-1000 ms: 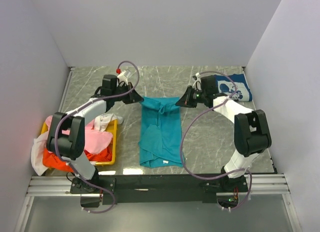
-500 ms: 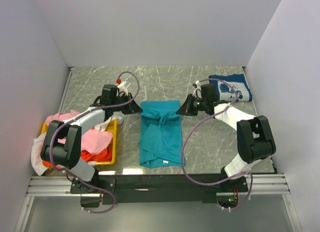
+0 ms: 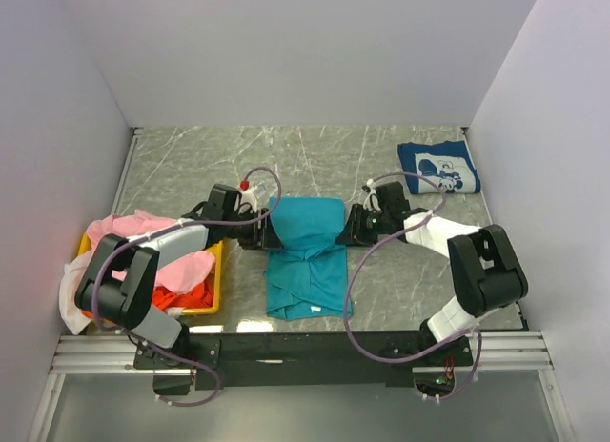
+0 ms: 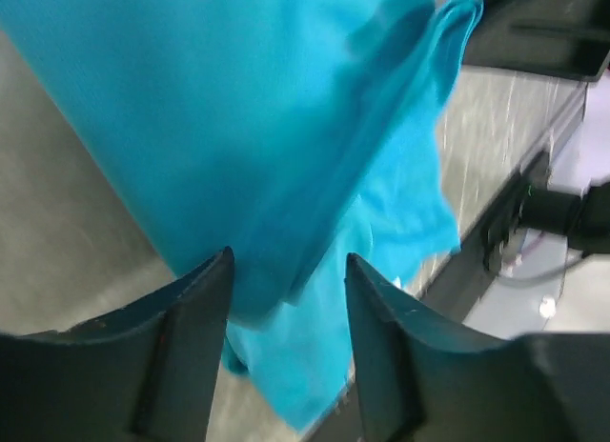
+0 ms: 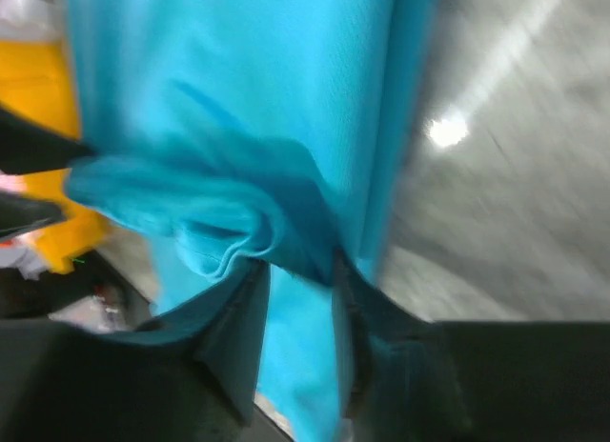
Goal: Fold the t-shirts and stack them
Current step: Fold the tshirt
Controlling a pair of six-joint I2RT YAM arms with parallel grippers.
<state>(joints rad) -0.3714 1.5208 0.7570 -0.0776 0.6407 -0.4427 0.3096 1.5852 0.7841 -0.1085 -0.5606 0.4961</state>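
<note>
Both arms have pulled the teal t-shirt [image 3: 307, 261] nearward over the surface [image 3: 400, 271], left tool [image 3: 270, 234] and right tool [image 3: 346, 228] each releasing a far corner; keeping them level should fold it squarely.

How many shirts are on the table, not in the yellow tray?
2. The teal shirt is in the middle, being released by the left hand and right hand. The navy shirt lies folded in the far right corner. More lie heaped in the tray.
</note>
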